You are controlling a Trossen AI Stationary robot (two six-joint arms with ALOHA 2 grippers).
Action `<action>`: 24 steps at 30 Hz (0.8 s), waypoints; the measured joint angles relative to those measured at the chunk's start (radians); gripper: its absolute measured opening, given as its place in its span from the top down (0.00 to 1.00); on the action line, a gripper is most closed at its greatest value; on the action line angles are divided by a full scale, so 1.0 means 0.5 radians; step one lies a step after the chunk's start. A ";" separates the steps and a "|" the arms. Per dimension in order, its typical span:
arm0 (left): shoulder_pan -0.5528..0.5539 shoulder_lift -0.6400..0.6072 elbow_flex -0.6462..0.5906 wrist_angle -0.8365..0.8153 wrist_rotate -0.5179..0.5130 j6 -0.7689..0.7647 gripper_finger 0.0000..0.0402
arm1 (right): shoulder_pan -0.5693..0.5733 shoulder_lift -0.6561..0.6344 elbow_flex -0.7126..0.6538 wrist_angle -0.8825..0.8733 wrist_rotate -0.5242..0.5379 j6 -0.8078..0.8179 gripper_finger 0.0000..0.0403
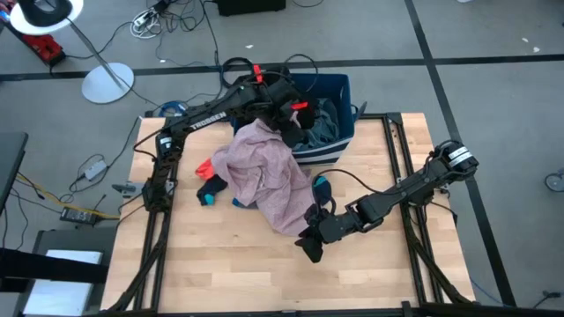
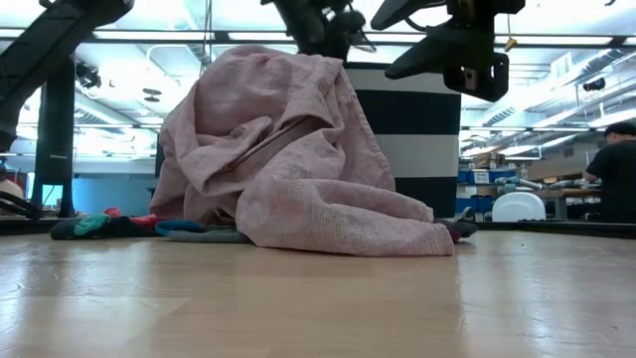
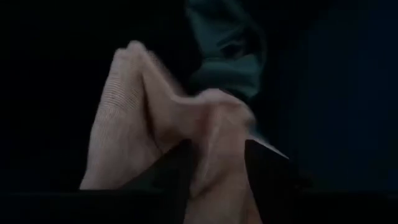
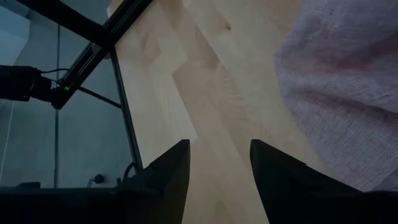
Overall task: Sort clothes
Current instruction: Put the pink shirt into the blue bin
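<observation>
A large pink garment (image 1: 264,172) is draped from the near rim of the dark blue bin (image 1: 342,88) down onto the table, where its lower part lies in a heap (image 2: 298,169). My left gripper (image 1: 291,130) hangs over that rim, open, with a raised fold of the pink cloth (image 3: 205,118) between its fingers. A teal garment (image 3: 230,56) lies in the bin. Small pieces lie on the wood to the left of the heap: a red-orange one (image 1: 204,167), a black and teal sock (image 1: 211,189) and a blue one (image 1: 238,202). My right gripper (image 1: 310,246) hovers open above bare wood near the heap's near end. My left gripper's open fingers (image 3: 267,168) stand on either side of a raised fold at the pink garment's upper end (image 3: 217,155), coming slanting down from above at the bin's rim. The cloth seems to lie against their inner sides. The garment rests on the rim and the table.
Black frame rails (image 1: 401,167) run along the table's left and right sides. Bare wood (image 1: 229,273) lies along the near edge. Cables and a lamp base (image 1: 107,84) are on the floor beyond. A person (image 2: 616,169) is in the room behind.
</observation>
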 joint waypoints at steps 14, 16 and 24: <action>-0.020 -0.372 0.203 -0.112 0.086 -0.082 0.59 | -0.015 0.000 0.000 0.008 0.047 -0.009 0.58; -0.063 -0.441 0.200 -0.221 0.015 -0.101 0.59 | -0.022 0.000 0.000 0.008 0.047 -0.009 0.58; -0.509 -0.675 0.196 -0.606 -0.567 -0.203 0.61 | -0.064 0.000 0.000 0.008 0.047 -0.001 0.58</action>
